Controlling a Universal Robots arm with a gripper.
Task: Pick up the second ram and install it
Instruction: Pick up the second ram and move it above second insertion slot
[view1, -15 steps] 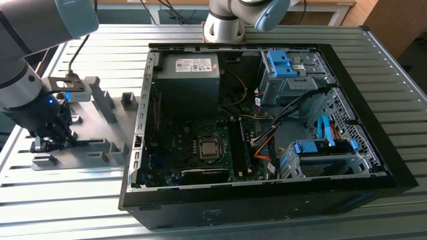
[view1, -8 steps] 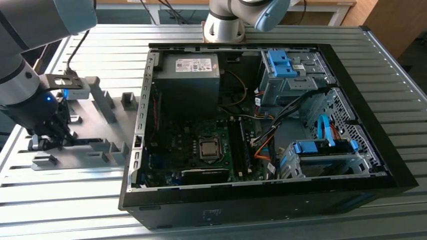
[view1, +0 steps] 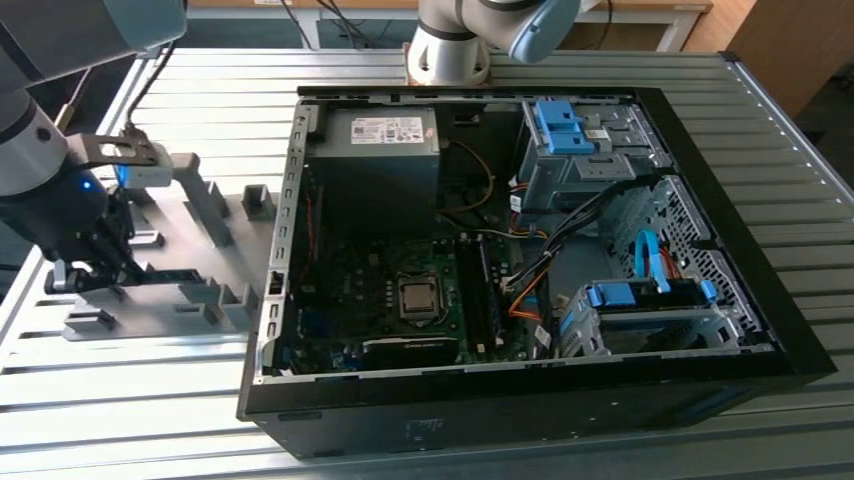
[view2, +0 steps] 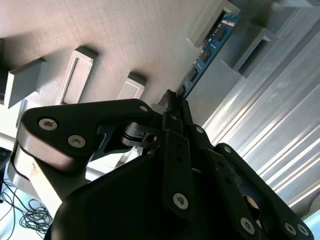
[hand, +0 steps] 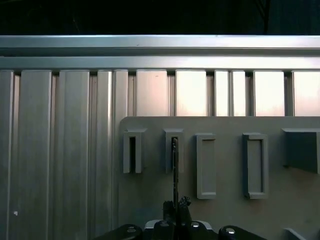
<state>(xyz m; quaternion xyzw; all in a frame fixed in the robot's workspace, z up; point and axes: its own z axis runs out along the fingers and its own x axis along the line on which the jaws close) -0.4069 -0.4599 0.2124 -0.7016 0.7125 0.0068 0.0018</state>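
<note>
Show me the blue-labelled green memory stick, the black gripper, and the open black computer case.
blue-labelled green memory stick (view2: 207, 49): second wrist view, on its blue face.
black gripper (view2: 175, 102): second wrist view, midway between its fingertips.
open black computer case (view1: 534, 410): exterior view, on its wall nearest the camera.

A: What sits at the frame's centre?

B: A thin dark memory stick (hand: 174, 172), seen edge-on. Its far end is in the slot of a narrow grey plastic block (hand: 179, 150) on a flat grey plastic plate (hand: 225, 215).

A: And the tool?

B: The black metal tool (hand: 176, 206) has its fingertips pressed against either side of the stick's near end.

A: Around it?

B: An empty narrow slotted block (hand: 126, 152) is just beside it. On the other side are two wider rectangular grey frames (hand: 206, 137), then a larger grey block (hand: 300, 150) at the frame's edge. The plate lies on a ribbed aluminium desk (hand: 60, 150).
</note>
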